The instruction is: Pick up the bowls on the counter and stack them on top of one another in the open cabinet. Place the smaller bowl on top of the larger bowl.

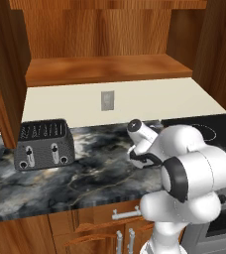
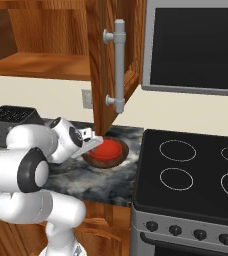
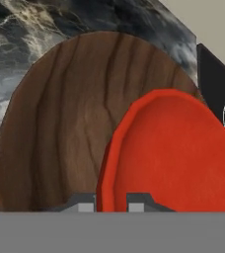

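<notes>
At the near edge of the hand view, the jaws [image 3: 111,206] stand with one grey fingertip [image 3: 86,207] on either side of the rim of the small red bowl [image 3: 176,153]; whether they are clenched on that rim I cannot tell. The red bowl is glossy, smooth and faceted round its lip, and it sits inside the larger bowl [image 3: 65,128], a wide, shallow, dark brown disc streaked with darker wood grain. Both rest on the tabletop [image 1: 85,176], a dark marble slab veined in pale grey and gold, just left of the flat black stovetop [image 2: 196,175] with its thin white burner rings. Well to the left of the bowls on the same slab stands a boxy dark grey toaster [image 1: 43,144] with slotted top. Beyond and above the bowls hangs the reddish-brown wood-grain cabinet [image 1: 105,30], its flat shelf board [image 1: 105,69] bare and its door [image 2: 117,65] swung open, carrying a cylindrical grey metal handle [image 2: 119,65].
</notes>
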Controlling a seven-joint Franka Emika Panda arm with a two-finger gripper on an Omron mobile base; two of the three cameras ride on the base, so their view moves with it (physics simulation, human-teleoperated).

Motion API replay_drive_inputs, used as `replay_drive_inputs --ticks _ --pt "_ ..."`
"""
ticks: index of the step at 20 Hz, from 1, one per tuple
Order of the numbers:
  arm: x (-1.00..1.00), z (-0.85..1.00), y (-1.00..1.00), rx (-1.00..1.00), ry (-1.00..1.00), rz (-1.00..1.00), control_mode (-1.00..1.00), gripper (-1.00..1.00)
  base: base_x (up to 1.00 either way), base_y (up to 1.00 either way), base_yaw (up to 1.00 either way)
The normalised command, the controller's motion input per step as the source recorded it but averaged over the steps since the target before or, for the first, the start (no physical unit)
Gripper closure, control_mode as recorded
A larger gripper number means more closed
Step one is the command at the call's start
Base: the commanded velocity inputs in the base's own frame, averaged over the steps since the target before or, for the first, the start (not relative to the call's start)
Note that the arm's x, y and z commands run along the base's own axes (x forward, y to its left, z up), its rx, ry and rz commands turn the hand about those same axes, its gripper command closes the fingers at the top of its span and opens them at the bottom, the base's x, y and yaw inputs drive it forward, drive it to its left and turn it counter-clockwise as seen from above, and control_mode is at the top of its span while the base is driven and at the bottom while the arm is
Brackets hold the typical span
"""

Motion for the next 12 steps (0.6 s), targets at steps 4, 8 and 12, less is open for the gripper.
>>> replay_drive_inputs --ticks 4,8,12 --pt "0.16 -0.16 -0.03 0.0 0.02 0.0 -1.0 1.0 0.0 0.0 0.0" --pt "0.15 -0.16 -0.03 0.0 0.01 0.0 -1.0 1.0 0.0 0.0 0.0" --pt "0.16 -0.15 -0.02 0.0 0.01 0.0 -1.0 1.0 0.0 0.0 0.0"
